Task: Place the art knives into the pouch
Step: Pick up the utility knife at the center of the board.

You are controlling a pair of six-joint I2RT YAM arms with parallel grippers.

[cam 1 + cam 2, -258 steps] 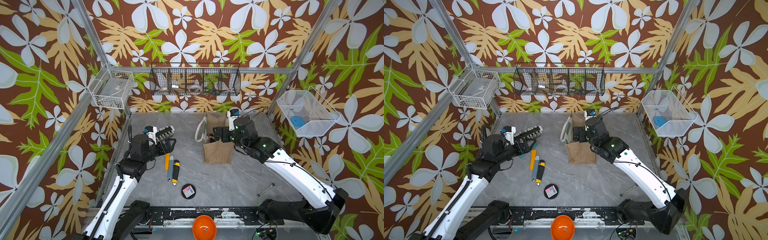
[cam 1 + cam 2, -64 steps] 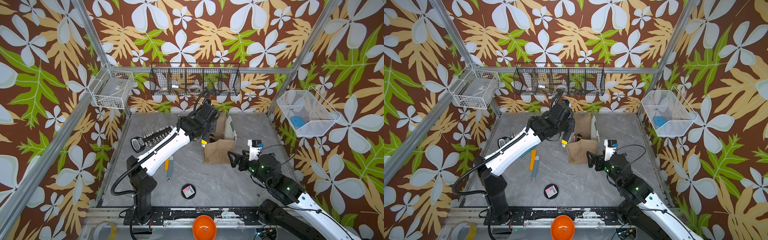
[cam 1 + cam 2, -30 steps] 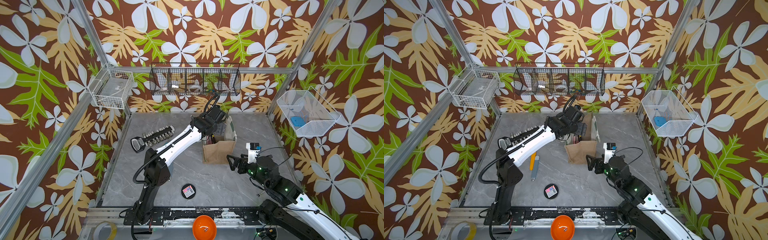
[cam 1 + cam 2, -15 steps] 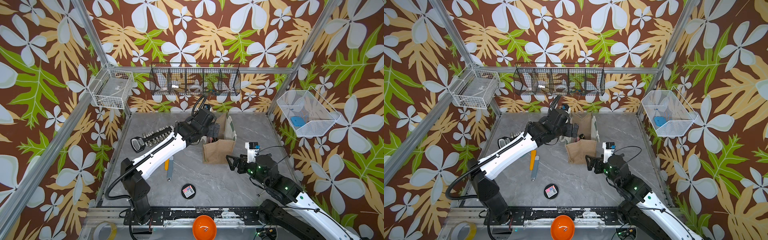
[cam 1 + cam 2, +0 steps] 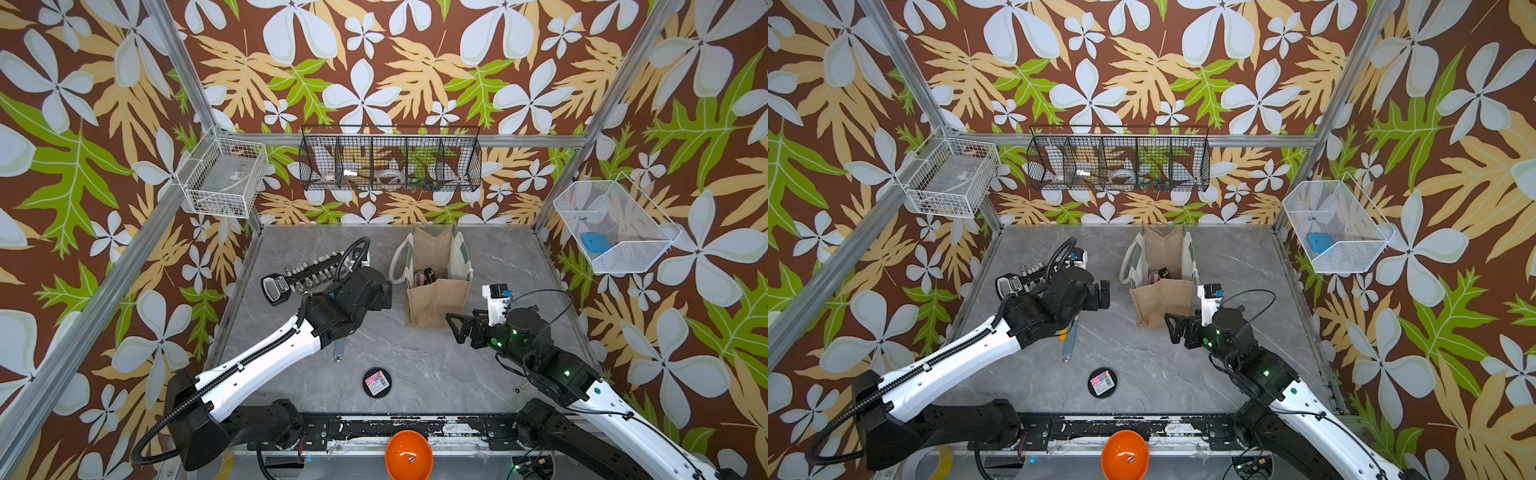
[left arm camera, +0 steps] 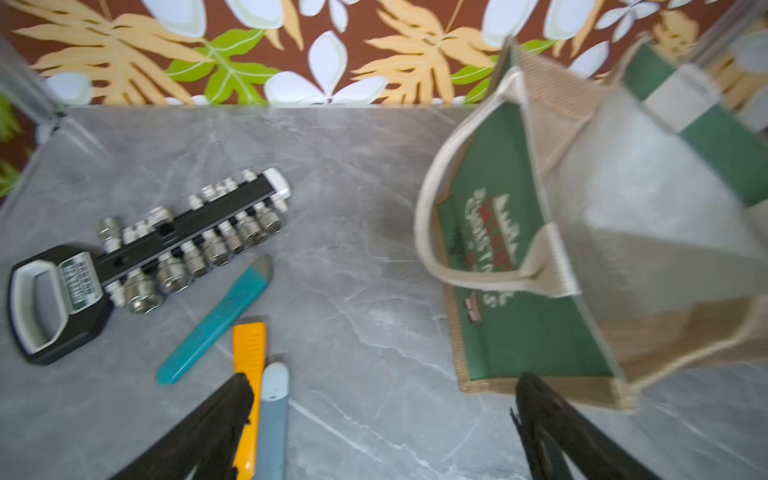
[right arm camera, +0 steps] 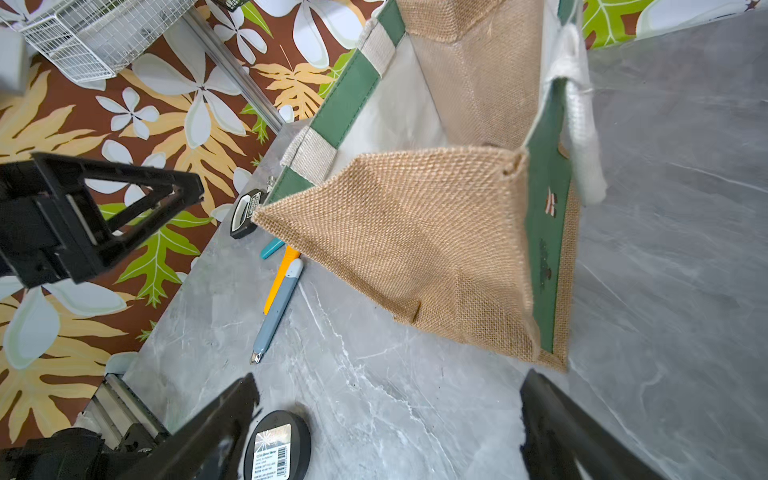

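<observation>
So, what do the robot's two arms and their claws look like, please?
Both have white shells on the long links and black joints. The left arm carries a black ribbed hose; the right arm shows small green lights and a thin looping black cable. The left claw and right claw are black, with fingers like open triangular frames.
</observation>
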